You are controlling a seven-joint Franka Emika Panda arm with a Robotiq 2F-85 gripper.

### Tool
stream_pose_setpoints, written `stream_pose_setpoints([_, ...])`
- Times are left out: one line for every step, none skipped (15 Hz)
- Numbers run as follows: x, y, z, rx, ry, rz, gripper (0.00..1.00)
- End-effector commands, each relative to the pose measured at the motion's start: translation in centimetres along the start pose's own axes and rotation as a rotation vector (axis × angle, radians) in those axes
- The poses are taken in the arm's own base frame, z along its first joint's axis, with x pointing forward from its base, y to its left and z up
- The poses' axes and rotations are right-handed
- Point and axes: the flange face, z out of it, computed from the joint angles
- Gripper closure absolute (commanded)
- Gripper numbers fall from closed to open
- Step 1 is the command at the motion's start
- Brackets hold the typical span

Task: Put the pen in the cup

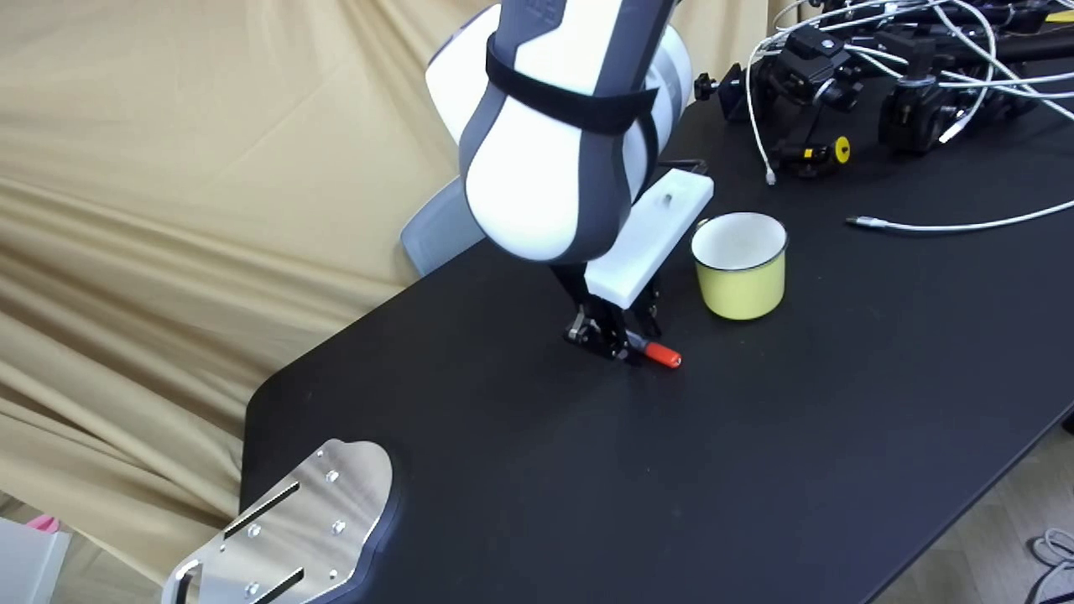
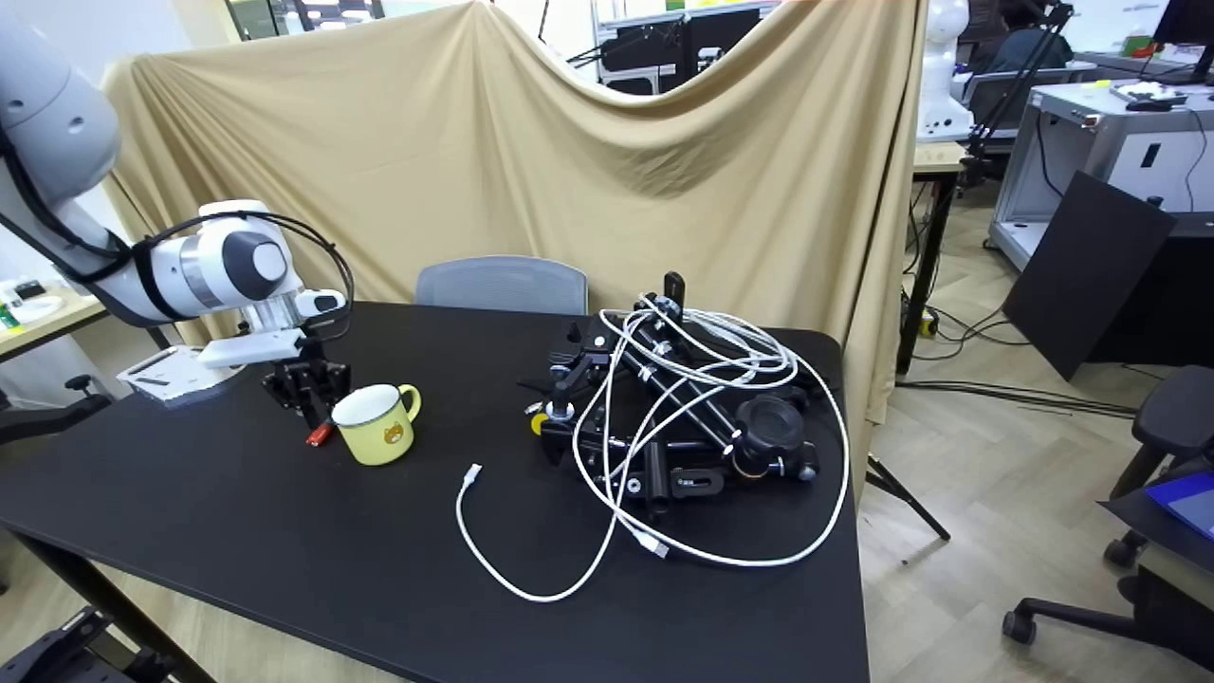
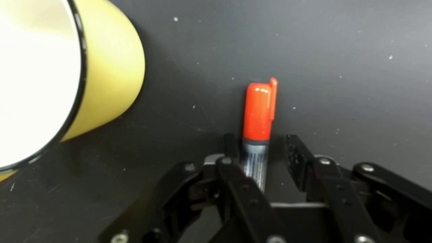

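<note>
The pen (image 3: 259, 111) lies on the dark table, its red-orange cap pointing away from the gripper in the wrist view. Its dark barrel is partly hidden behind a finger. The red cap also shows in both exterior views (image 1: 663, 355) (image 2: 321, 435). My gripper (image 3: 261, 146) is open and low over the table, one finger on each side of the barrel. There is a gap between the pen and the right-hand finger in the wrist view; the left-hand finger is closer. The yellow-green cup (image 1: 742, 292) stands upright beside the gripper. It also shows in the other views (image 2: 381, 438) (image 3: 113, 67).
White cables (image 2: 541, 598) and a heap of black tripod gear (image 2: 683, 427) lie on the table (image 1: 545, 470) beyond the cup. A metal plate (image 1: 294, 520) sits at the table's end. A grey chair back (image 2: 503, 285) stands behind the table, before a beige curtain (image 2: 569, 190).
</note>
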Motion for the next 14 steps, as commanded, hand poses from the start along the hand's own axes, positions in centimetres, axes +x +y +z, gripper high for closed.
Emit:
stream_pose_setpoints([1.0, -0.2, 0.1, 0.007, -0.009, 0.013, 0.89])
stream_pose_setpoints([1.0, -0.2, 0.1, 0.008, -0.008, 0.013, 0.95])
stream_pose_setpoints([1.0, -0.3, -0.1, 0.007, -0.005, 0.012, 0.99])
stream_pose_setpoints([1.0, -0.3, -0.4, 0.007, -0.001, 0.01, 0.95])
stream_pose_setpoints([0.8, -0.5, -0.8, 0.006, 0.002, 0.008, 0.95])
stream_pose_setpoints([0.6, -0.6, -1.1, 0.004, 0.005, 0.005, 0.95])
stream_pose_setpoints([0.3, -0.8, -2.0, -0.003, 0.009, 0.002, 0.95])
stream_pose_setpoints([0.1, -1.0, -2.6, -0.006, 0.013, -0.001, 0.95])
stream_pose_setpoints([-0.2, -1.1, -3.4, -0.01, 0.012, -0.004, 0.95])
stream_pose_setpoints([-0.4, -1.3, -4.2, -0.008, 0.003, -0.012, 0.95])
stream_pose_setpoints([-0.9, -1.4, -5.2, -0.009, -0.011, -0.019, 0.95])
stream_pose_setpoints([-1.4, -1.5, -6.2, -0.011, -0.033, -0.02, 0.95])
stream_pose_setpoints([-1.9, -1.5, -7.3, -0.015, -0.053, -0.026, 0.95])
stream_pose_setpoints([-2.5, -1.3, -8.5, -0.023, -0.077, -0.023, 0.95])
